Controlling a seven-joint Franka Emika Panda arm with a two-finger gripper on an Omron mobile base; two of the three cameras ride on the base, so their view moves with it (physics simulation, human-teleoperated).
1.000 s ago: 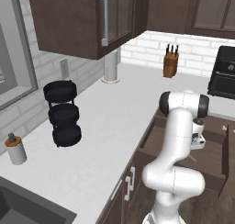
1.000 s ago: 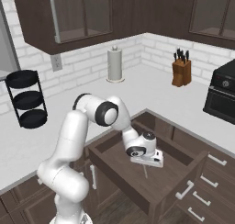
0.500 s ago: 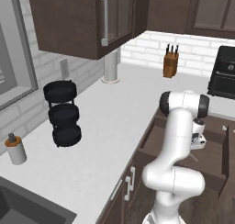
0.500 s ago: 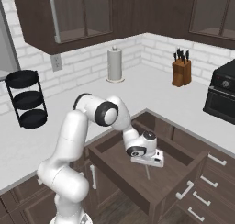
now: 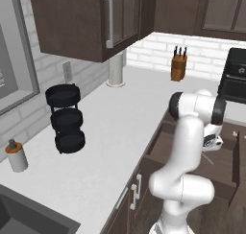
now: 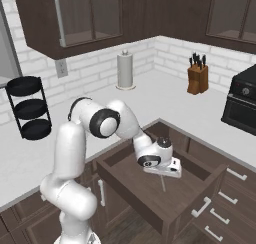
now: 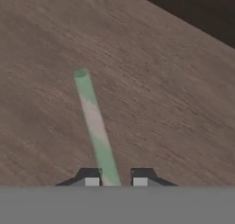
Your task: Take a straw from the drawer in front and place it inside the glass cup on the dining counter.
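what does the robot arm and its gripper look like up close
The arm is glossy white with rounded, tube-like links and dark grey-black joint caps. The gripper sits under a blocky white hand with a dark round wrist collar. Its finger tips are small, dark, with pale grey square pads. No cables are visible.

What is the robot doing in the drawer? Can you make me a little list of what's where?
drawer: pulled open, brown inside
straw: thin pale stick with green bands, between the hand's two tips
hand: down inside the drawer, shut on the straw
knife block: on the white counter by the brick wall
paper towel roll: upright on the counter under the dark cabinets
black tiered rack: on the counter
next step, probably: lift the straw out
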